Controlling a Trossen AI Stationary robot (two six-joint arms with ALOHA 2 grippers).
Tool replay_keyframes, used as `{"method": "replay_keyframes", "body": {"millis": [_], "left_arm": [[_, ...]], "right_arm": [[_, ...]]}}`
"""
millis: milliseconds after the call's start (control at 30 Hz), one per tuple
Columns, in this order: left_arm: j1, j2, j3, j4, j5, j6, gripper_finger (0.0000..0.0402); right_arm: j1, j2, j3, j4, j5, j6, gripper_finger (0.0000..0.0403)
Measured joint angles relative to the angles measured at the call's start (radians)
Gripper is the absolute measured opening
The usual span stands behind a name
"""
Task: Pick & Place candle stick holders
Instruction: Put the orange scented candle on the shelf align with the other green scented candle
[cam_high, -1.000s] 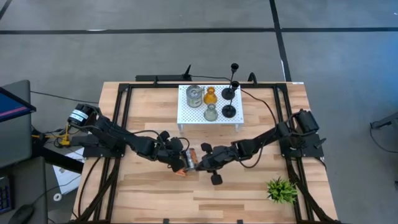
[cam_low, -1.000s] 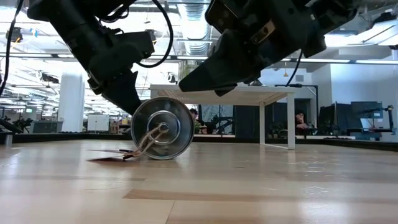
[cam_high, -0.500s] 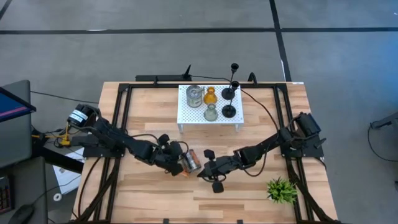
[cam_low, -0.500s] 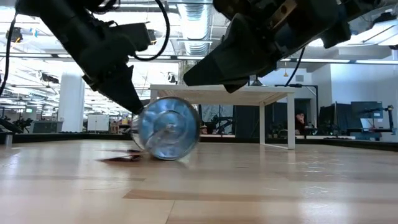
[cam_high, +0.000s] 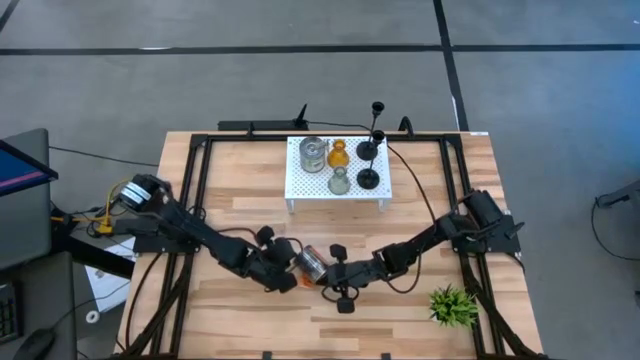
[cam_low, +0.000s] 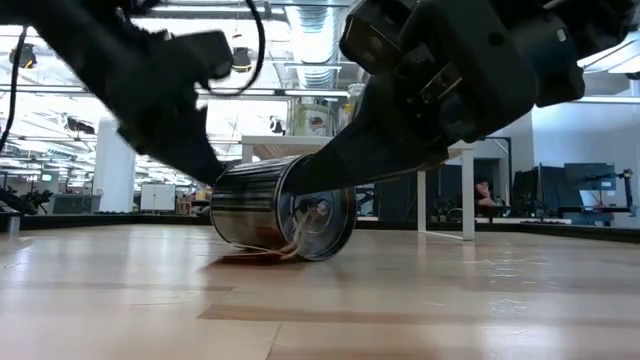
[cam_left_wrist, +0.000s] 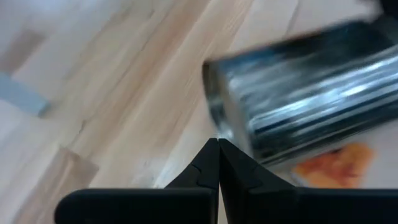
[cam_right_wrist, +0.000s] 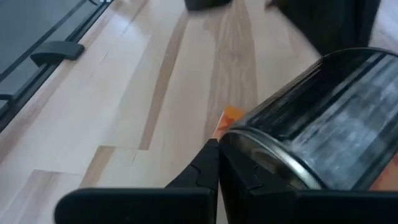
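Left gripper (cam_high: 288, 280) sits low on the wooden table (cam_high: 240, 180), just left of the fallen silvery jar-like holder (cam_high: 312, 264); in the left wrist view its fingertips (cam_left_wrist: 217, 163) are pressed together, tips touching or very nearly touching the jar's rim, holding nothing.

The silvery jar-like holder lies on its side near the table's middle front, between the two grippers; low view shows its open mouth turned toward the camera, a string or wire loop trailing out, an orange tag (cam_right_wrist: 231, 116) flat on the wood beneath it.

I judge it a thin-walled metal tin: light, stiff, smooth and slippery, round, so it will roll at any sideways nudge; best hold is across the rim with one finger inside the mouth, or across the body after it is stood up; denting is a risk if squeezed hard.

Right gripper (cam_high: 338, 283) is just right of the jar, fingers also closed together in its wrist view, tips against the jar's lower edge; empty.

Further back, the white perforated stand (cam_high: 300, 185) carries the other silvery jar, amber glass, grey-green and two black thin-stemmed holders.

No brand or writing readable; the orange tag is too blurred to read.
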Motion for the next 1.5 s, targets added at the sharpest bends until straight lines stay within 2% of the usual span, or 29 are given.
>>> {"method": "replay_keyframes", "body": {"millis": [233,367,700,1100,1233,1300,1400,1500], "left_arm": [[0.002,0.178,-0.002,0.194,-0.004,0.008,0.0001],[0.002,0.216,-0.002,0.267,-0.027,0.032,0.0001],[-0.003,0.215,-0.005,0.332,0.007,0.056,0.0001],[-0.033,0.215,-0.006,0.343,0.013,0.008,0.0001],[-0.038,0.215,-0.006,0.355,0.038,-0.02,0.0001],[-0.047,0.215,0.003,0.404,0.097,-0.025,0.0001],[-0.064,0.213,0.005,0.437,0.126,-0.021,0.0001],[-0.08,0.212,0.005,0.443,0.077,-0.003,0.0001]], "right_arm": [[0.026,0.0,0.0,-0.003,0.071,-0.006,0.0],[0.032,0.0,0.0,-0.001,0.076,-0.023,0.0],[0.031,-0.002,0.019,0.022,0.097,-0.081,0.0],[0.014,-0.007,0.104,-0.048,0.129,-0.141,0.0],[-0.002,-0.008,0.114,-0.022,0.133,-0.145,0.0],[-0.017,-0.002,0.109,-0.027,0.144,-0.138,0.0],[-0.033,-0.002,0.108,-0.035,0.148,-0.138,0.0],[-0.04,-0.002,0.11,-0.045,0.145,-0.141,0.0]]}}
